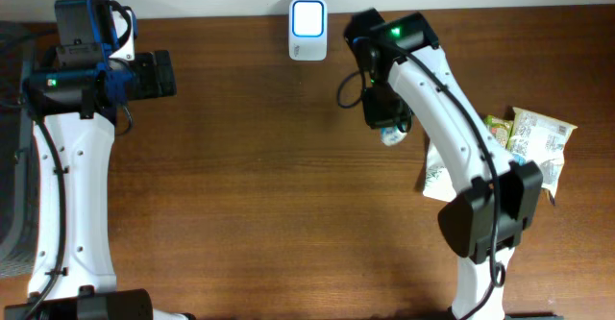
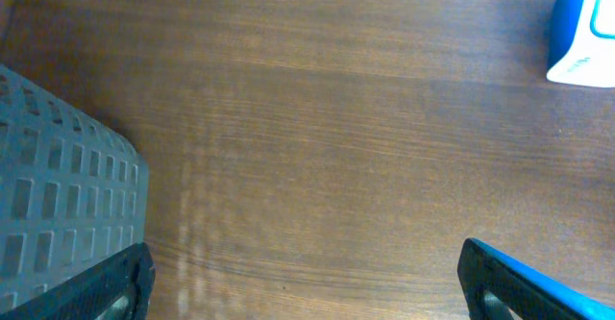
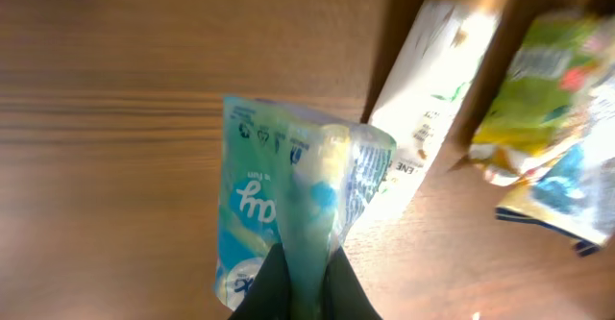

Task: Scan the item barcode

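Where the right jaws pinch shut on its near edge, the blue-and-white pouch (image 3: 288, 195) runs lengthwise away from them, print too blurred to read. Just beyond lie a white packet (image 3: 423, 128) lettered "ENE" and a green packet (image 3: 543, 80). Farther off, ahead and left at the table (image 1: 250, 185) edge, sits the scanner (image 1: 307, 30), nearer this arm; the left jaws gape empty.

1. Identify the left arm (image 1: 62, 195) and right arm (image 1: 452, 118) by their white link shells.
2. Find the black joint housing (image 1: 480, 219) and black cable (image 1: 339, 94) on the right arm.
3. Locate one green indicator light (image 1: 394, 34) per arm.
4. Note the blue wrist module (image 1: 82, 22) on the left arm.
5. On the left gripper (image 2: 306, 262), expect one black finger (image 2: 115, 286) and one blue-edged.
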`<state>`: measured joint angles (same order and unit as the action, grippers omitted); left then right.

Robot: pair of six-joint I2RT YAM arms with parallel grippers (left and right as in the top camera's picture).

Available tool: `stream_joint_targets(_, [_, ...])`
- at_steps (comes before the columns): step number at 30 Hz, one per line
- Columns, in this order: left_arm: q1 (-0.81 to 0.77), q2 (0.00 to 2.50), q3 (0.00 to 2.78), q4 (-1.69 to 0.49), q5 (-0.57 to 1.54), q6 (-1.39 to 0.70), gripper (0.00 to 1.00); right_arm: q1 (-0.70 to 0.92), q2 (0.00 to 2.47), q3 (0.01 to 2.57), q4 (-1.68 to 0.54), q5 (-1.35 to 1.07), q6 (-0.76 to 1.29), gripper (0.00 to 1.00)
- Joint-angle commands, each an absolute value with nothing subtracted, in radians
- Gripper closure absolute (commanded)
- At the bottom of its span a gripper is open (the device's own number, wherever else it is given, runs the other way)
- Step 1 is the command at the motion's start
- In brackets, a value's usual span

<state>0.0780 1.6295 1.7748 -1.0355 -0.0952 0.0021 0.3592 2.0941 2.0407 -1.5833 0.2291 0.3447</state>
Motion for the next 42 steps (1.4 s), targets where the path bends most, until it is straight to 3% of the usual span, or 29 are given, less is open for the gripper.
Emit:
stream_joint_targets(1, [0.08, 1.614, 1.778, -1.034, -0.102, -0.008, 0.01, 0.289, 2.101, 1.835, -1.445, 0.202, 0.387, 0.96])
stream_joint_targets(4, [0.08, 1.614, 1.778, -1.034, -0.102, -0.008, 0.01, 0.224, 2.101, 1.684, -1.266, 0.202, 0.386, 0.96])
stream_joint_targets(10, [0.08, 1.614, 1.778, -1.034, -0.102, -0.008, 0.01, 0.125, 2.101, 1.644, -1.221, 0.231, 0.265, 0.75])
stream_joint_targets(12, [0.08, 1.614, 1.778, -1.034, -0.102, -0.008, 0.01, 0.101, 2.101, 1.644, -1.222, 0.232, 0.226, 0.72])
stream_joint_targets(24, [0.08, 1.614, 1.778, -1.034, -0.102, -0.008, 0.01, 0.02, 2.098, 1.613, -1.18, 0.183, 0.116, 0.7])
stream_joint_targets(33, [0.08, 1.614, 1.778, -1.034, -0.102, -0.008, 0.01, 0.136, 1.939, 1.643, -1.124, -0.244, 0.06, 0.71])
stream_joint_targets(39, [0.08, 1.614, 1.778, -1.034, -0.102, -0.008, 0.01, 0.169, 1.992, 1.464, -0.968, -0.22, 0.14, 0.71])
stream_joint_targets(42, [0.08, 1.614, 1.778, -1.034, -0.102, -0.008, 0.01, 0.142, 1.993, 1.395, -0.935, -0.052, 0.178, 0.71])
